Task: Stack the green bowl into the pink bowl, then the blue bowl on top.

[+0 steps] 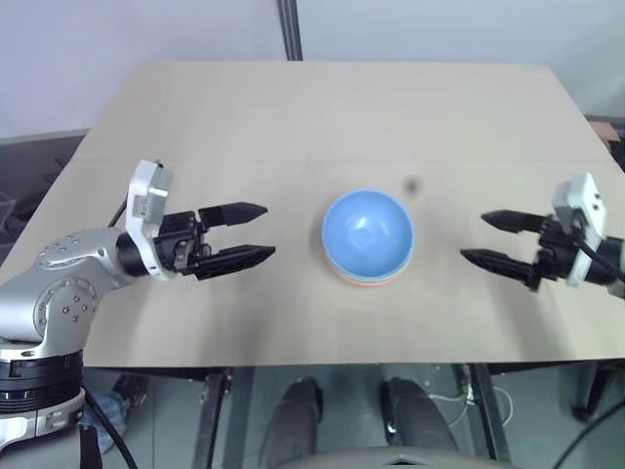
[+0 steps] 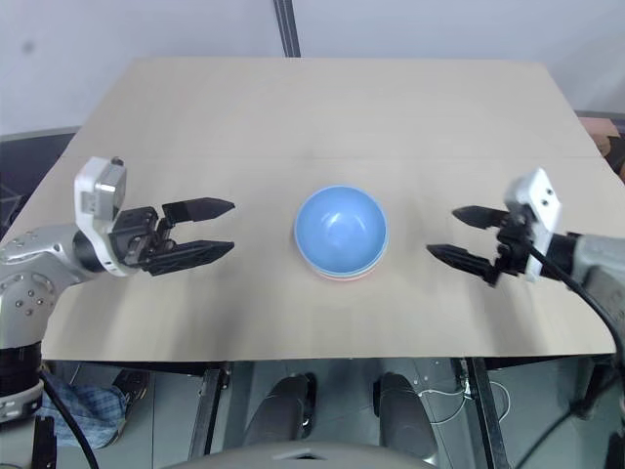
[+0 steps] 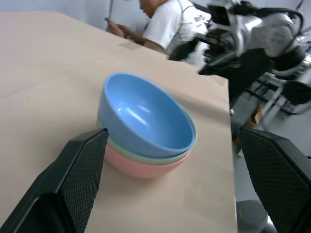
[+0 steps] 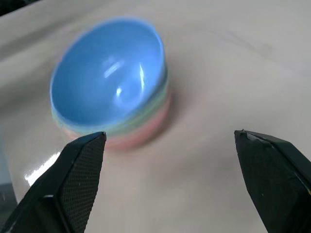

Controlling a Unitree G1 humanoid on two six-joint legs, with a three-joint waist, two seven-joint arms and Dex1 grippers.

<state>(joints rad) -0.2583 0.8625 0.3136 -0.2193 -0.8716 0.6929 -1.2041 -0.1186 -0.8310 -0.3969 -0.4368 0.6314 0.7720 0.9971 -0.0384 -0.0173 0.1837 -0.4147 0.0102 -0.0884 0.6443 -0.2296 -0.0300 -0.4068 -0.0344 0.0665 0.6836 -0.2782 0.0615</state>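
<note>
Pale wood makes up the table (image 1: pixel 293 107), and near the middle of it, a little toward the robot's edge, stands the finished stack: the blue bowl (image 1: pixel 367 231) sits on top, nested in the green bowl (image 3: pixel 183 154), of which just a thin rim shows, and that rests in the pink bowl (image 3: pixel 138 165) at the bottom. Left of the stack and apart from it, the left gripper (image 1: pixel 239 234) points at the bowls with its fingers spread wide and empty. Right of the stack, the right gripper (image 1: pixel 486 239) faces it too, jaws parted, holding nothing. Beyond the table's right side sits a person (image 3: pixel 165 24) in a white shirt.
</note>
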